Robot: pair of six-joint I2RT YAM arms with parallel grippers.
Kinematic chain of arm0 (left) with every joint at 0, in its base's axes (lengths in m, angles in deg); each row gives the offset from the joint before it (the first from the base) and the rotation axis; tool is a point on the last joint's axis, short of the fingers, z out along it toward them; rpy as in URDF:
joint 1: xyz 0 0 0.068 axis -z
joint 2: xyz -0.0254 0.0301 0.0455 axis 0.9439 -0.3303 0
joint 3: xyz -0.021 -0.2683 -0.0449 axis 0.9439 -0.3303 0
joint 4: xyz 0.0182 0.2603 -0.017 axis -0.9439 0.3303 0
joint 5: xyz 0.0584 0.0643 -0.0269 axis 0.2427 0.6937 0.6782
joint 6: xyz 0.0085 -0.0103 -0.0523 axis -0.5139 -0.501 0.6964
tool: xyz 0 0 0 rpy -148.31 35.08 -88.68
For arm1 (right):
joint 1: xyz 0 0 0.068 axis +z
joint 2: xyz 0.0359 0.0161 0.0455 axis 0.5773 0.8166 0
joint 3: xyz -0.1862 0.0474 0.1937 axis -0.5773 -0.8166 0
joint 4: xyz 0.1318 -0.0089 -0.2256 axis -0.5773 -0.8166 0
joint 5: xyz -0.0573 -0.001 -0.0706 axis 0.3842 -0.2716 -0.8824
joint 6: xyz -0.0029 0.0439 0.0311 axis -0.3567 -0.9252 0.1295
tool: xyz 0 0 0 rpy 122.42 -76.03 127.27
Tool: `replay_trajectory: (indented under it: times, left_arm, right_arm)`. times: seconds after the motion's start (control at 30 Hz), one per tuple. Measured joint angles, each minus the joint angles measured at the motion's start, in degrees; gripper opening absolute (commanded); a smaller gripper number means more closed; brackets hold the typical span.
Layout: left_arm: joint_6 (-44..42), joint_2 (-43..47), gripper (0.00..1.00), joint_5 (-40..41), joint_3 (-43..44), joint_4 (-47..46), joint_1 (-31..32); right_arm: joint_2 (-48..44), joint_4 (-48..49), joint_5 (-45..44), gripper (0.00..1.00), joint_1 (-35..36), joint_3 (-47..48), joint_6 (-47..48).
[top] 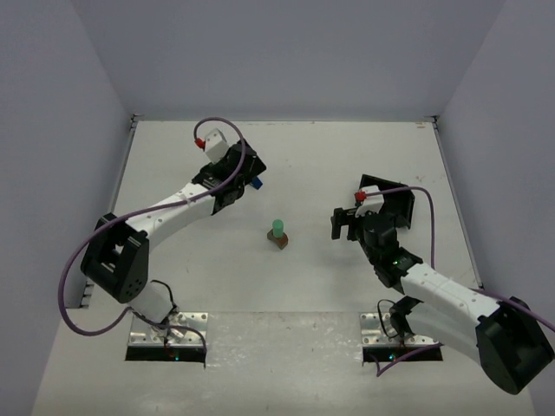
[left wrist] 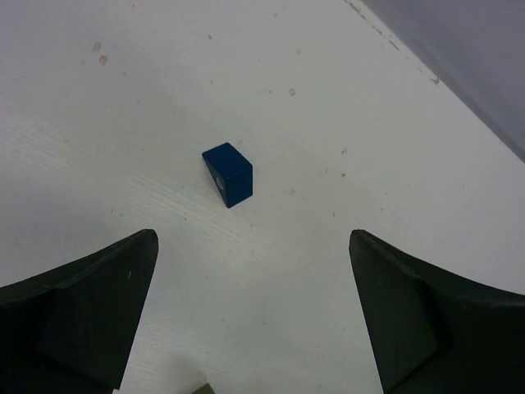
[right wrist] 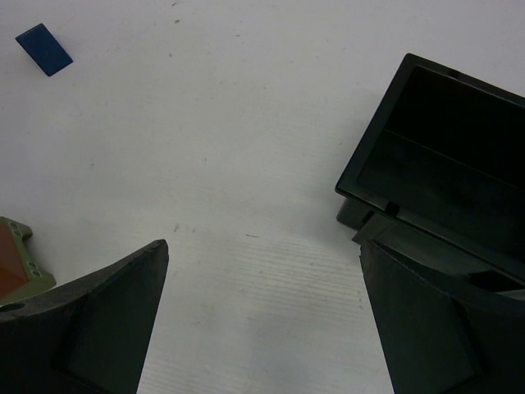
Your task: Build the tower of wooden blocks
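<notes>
The wood block tower (top: 277,236) stands mid-table, a mint-green cylinder (top: 277,228) on a brown block. Its brown-orange and olive lower part (right wrist: 15,263) shows at the left edge of the right wrist view. A blue block (top: 257,183) lies alone on the table, right beside my left gripper (top: 245,179). In the left wrist view the blue block (left wrist: 228,174) sits just ahead of the open left gripper (left wrist: 253,236), with bare table between the fingers. An olive corner (left wrist: 201,389) peeks in at the bottom edge. My right gripper (top: 338,224) hangs open right of the tower, holding nothing (right wrist: 264,245).
A black square tray (top: 395,204) sits just behind the right gripper, and its wall (right wrist: 361,185) is close to the right finger. Grey walls enclose the white table on three sides. The far blue block (right wrist: 43,48) shows at upper left in the right wrist view.
</notes>
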Motion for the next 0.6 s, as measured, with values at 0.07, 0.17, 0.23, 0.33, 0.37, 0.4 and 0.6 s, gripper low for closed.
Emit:
replay_trajectory:
  times: [0.07,0.17,0.23,0.33,0.37,0.4,0.6]
  left_arm:
    - [2.5,-2.1,1.0,1.4,1.0,-0.3,-0.3]
    - [6.7,-5.4,1.0,3.2,3.5,0.6,-0.6]
    - [9.6,-8.8,1.0,4.0,6.2,0.6,-0.6]
    - [12.3,-13.7,1.0,4.3,9.0,0.7,-0.6]
    - [12.9,-15.6,1.0,4.3,10.1,1.2,-0.6]
    - [13.4,-17.7,1.0,4.4,11.5,1.7,-0.6]
    - [16.2,-26.3,1.0,4.9,18.9,6.5,-0.6]
  right_arm:
    - [-0.5,0.0,-0.3,0.99,0.0,-0.3,0.0]
    - [-0.9,0.0,-0.8,0.99,0.0,-0.4,0.0]
    - [-0.9,0.0,-1.0,0.99,0.0,-0.5,0.0]
    - [-0.9,0.0,-1.4,0.99,0.0,-0.5,0.0]
    - [-0.9,0.0,-1.6,0.99,0.0,-0.5,0.0]
    - [-0.9,0.0,-1.8,0.99,0.0,-0.5,0.0]
    - [-0.8,0.0,-2.5,0.99,0.0,-0.5,0.0]
